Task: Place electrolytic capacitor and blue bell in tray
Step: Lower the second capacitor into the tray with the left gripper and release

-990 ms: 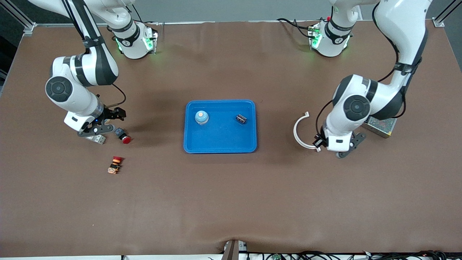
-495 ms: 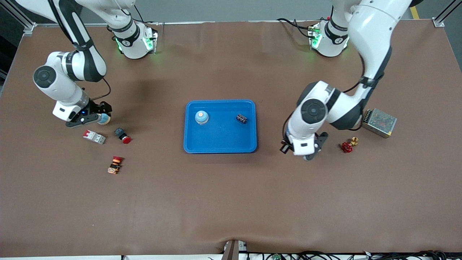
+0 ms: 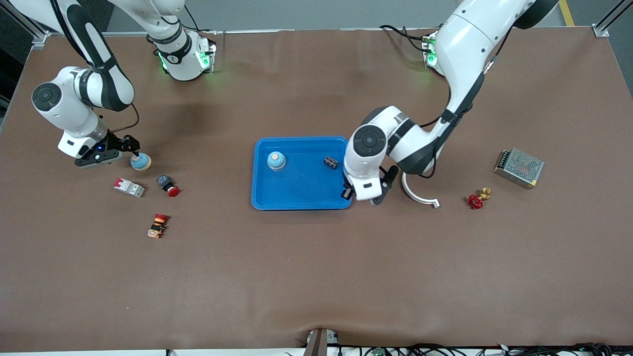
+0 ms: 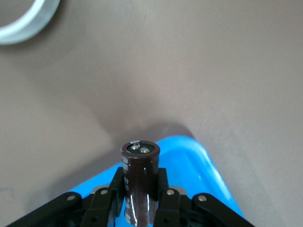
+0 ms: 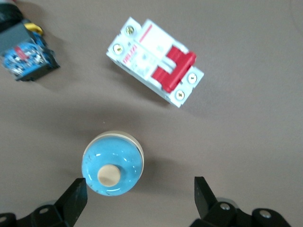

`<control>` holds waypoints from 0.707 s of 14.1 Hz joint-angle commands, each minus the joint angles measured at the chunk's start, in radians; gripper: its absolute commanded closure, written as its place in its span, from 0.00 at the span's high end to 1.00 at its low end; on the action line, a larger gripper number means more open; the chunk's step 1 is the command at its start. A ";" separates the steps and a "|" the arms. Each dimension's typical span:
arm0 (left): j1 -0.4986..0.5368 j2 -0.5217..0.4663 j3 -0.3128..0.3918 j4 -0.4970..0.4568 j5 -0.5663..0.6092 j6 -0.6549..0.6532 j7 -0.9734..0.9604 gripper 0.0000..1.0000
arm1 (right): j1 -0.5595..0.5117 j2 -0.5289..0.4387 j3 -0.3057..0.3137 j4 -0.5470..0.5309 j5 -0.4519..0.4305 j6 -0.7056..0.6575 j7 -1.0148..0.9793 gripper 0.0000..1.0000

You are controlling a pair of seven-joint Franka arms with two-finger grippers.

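The left claw [image 4: 138,208] grips a dark brown cylindrical electrolytic capacitor [image 4: 138,182] over a corner of the shallow bright-blue plastic tray [image 3: 301,195]. The right claw [image 5: 139,196] hangs wide apart over a glossy blue bell [image 5: 112,163] on the tabletop [image 3: 316,277].

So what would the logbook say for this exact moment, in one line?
left gripper: shut on capacitor, over tray corner | right gripper: open, by bell on table | tray: another bell, another capacitor

white ring [image 4: 23,21] cut off at edge, capacitor [image 4: 139,182] base hidden by fingers [image 4: 106,201]
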 commanded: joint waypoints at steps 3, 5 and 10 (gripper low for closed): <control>-0.056 0.046 0.007 0.033 0.022 0.055 -0.115 0.00 | -0.043 0.024 0.026 -0.016 -0.006 0.021 0.020 1.00; -0.079 0.063 0.018 0.034 0.022 0.107 -0.135 0.00 | -0.034 0.033 0.027 -0.017 0.027 0.019 0.043 1.00; -0.113 0.121 0.028 0.086 0.024 0.133 -0.138 0.00 | 0.001 0.050 0.029 -0.017 0.046 0.022 0.084 1.00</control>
